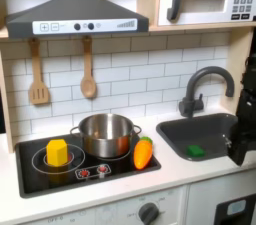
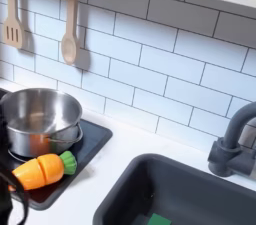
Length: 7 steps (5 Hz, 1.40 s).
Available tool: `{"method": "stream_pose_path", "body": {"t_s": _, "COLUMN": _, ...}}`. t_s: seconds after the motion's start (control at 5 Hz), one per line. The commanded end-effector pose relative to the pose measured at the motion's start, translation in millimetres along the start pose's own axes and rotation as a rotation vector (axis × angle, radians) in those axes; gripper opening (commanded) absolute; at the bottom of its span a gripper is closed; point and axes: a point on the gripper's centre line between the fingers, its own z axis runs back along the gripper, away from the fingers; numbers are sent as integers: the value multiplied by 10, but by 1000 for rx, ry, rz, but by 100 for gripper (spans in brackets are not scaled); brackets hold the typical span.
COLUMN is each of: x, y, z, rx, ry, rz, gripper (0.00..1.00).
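Gripper (image 1: 243, 141) hangs at the first exterior view's right edge, over the sink (image 1: 172, 131). Jaw state is impossible to tell. A green sponge (image 1: 194, 150) lies inside.

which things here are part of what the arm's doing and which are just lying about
Where the arm is: black gripper; small green flat piece; dark grey sink.
Lying about: silver metal pot; orange toy carrot; yellow block; wooden spatula; wooden spoon.

The white desk (image 1: 100, 194) carries a black stovetop (image 1: 85, 174) with a steel pot (image 1: 106, 134), a toy carrot (image 1: 144, 152) and a yellow block (image 1: 57, 152); a dark sink (image 1: 200, 134) is set beside it.
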Motion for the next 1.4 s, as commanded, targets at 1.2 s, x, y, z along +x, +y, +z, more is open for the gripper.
{"method": "stream_pose_path", "body": {"t_s": 1.2, "x": 722, "y": 1045, "z": -337, "rx": -27, "ry": 108, "rz": -80, "gripper": 100}}
